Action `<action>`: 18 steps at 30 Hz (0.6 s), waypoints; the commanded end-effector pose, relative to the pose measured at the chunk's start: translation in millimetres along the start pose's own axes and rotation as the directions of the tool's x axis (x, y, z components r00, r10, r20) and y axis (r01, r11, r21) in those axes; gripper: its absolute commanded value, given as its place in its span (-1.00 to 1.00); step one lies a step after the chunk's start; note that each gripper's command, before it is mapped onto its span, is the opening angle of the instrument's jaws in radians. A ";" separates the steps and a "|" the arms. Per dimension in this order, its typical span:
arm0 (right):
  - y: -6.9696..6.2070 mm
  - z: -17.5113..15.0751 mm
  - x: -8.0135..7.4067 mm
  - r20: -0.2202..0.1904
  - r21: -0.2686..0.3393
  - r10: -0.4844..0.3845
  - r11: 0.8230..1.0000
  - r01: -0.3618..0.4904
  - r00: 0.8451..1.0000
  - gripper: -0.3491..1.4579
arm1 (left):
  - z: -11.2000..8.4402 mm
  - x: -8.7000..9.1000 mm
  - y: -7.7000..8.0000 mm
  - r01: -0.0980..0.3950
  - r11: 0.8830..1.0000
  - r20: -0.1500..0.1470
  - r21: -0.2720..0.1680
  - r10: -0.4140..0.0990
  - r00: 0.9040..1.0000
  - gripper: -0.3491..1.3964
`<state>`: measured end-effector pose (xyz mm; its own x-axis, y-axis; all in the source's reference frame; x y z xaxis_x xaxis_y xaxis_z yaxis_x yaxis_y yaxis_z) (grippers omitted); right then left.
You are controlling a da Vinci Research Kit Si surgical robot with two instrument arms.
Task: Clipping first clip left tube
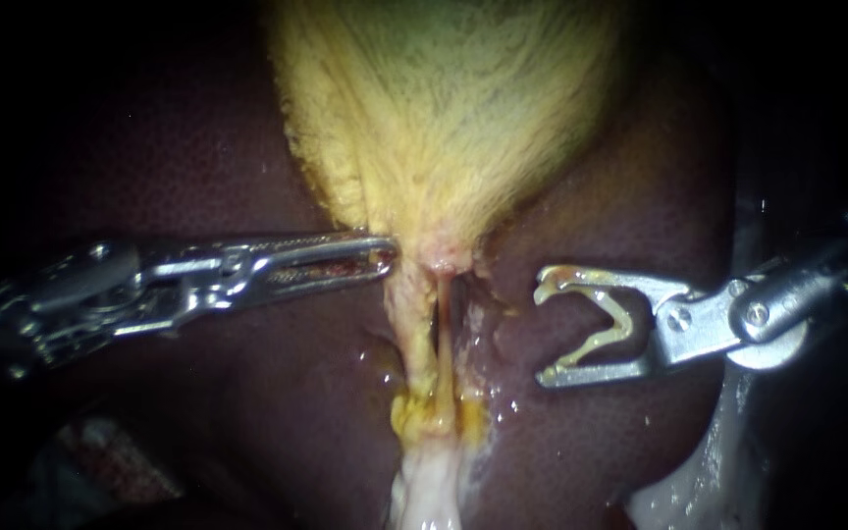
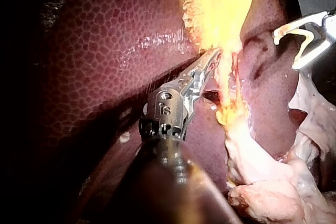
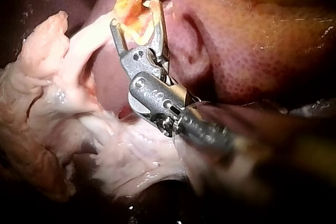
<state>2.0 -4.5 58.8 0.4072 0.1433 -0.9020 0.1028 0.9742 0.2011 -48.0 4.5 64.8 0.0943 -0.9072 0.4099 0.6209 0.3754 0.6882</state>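
Note:
The yellow gallbladder (image 1: 444,118) hangs down over the dark liver (image 1: 198,157). Below its neck run two thin tubes with a dark gap between them, the left tube (image 1: 418,339) and the right tube (image 1: 461,344). My left instrument (image 1: 390,257) comes in level from the left, its long jaws shut on the gallbladder's lower edge at the neck (image 2: 214,56). My right instrument (image 1: 544,332) stands right of the tubes, apart from them. Its jaws are spread wide around a pale clip (image 1: 612,329), whose open mouth faces the tubes (image 3: 134,13).
Pale whitish tissue (image 1: 429,491) bunches where the tubes end, and more of it lies under the right instrument's shaft (image 3: 121,156). A wet, glistening liver surface (image 1: 561,432) surrounds the tubes. The right instrument (image 2: 286,52) also shows beyond the left one's jaws.

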 end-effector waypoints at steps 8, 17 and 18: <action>-1.5 3.7 -0.5 -0.009 0.025 -0.006 1.000 0.006 1.000 0.05 | -2.5 0.4 0.8 -0.005 1.000 -0.007 0.016 0.005 1.000 -1.00; -3.5 10.4 -1.7 -0.021 0.068 0.029 0.997 -0.028 0.999 0.05 | -5.4 0.2 1.9 -0.006 1.000 -0.001 -0.003 0.006 1.000 -1.00; -3.6 11.1 -1.8 -0.021 0.070 0.033 0.997 -0.032 0.999 0.05 | -5.5 0.2 1.9 -0.006 1.000 -0.001 -0.003 0.006 1.000 -1.00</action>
<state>11.4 -10.3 64.3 0.3914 0.1840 -0.9016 0.1535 0.9530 0.2612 -42.5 4.0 62.8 0.0992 -0.9052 0.4132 0.6220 0.3805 0.6844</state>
